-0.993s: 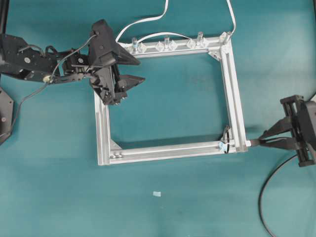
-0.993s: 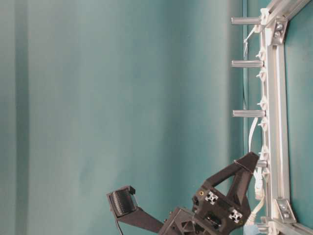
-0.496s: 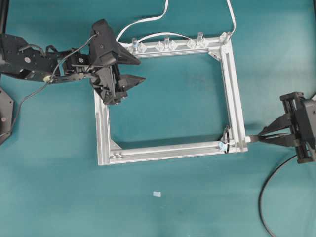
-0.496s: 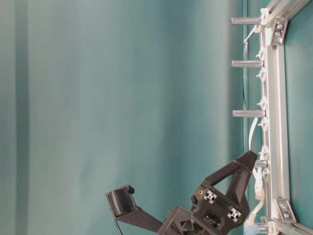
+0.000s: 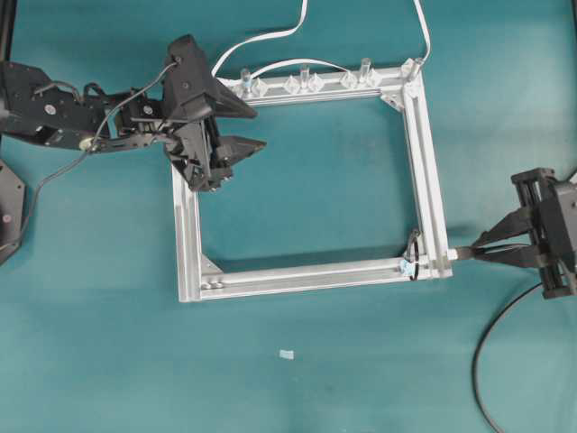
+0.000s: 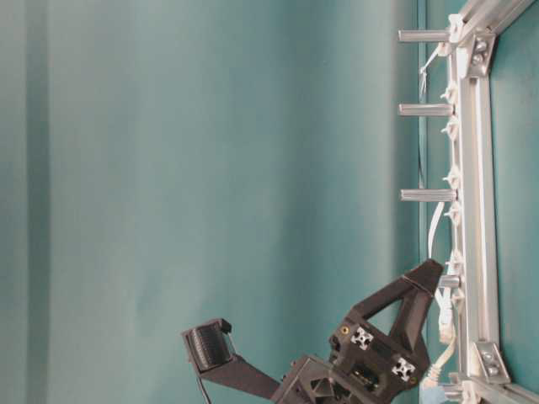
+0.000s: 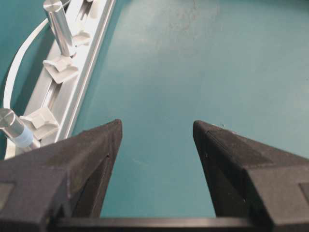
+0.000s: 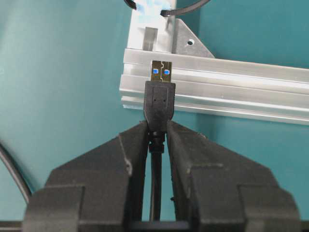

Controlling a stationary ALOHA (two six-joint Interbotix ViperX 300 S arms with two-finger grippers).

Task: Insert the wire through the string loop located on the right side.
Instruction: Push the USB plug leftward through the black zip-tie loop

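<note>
Teal table (image 5: 325,379), aluminium frame (image 5: 187,244) lying flat at its middle. Left gripper (image 5: 236,131) over frame's top-left corner, jaws spread wide, holding nothing. String loop (image 5: 412,253) at frame's bottom-right corner. Right gripper (image 5: 478,254) just outside that corner, clamped on the wire (image 8: 159,104) behind its plug, metal tip at the frame's outer edge.

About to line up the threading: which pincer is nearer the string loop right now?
Right. The right pincer holds the wire just outside the frame corner beside the string loop. The left pincer hangs open at the opposite corner.
</note>
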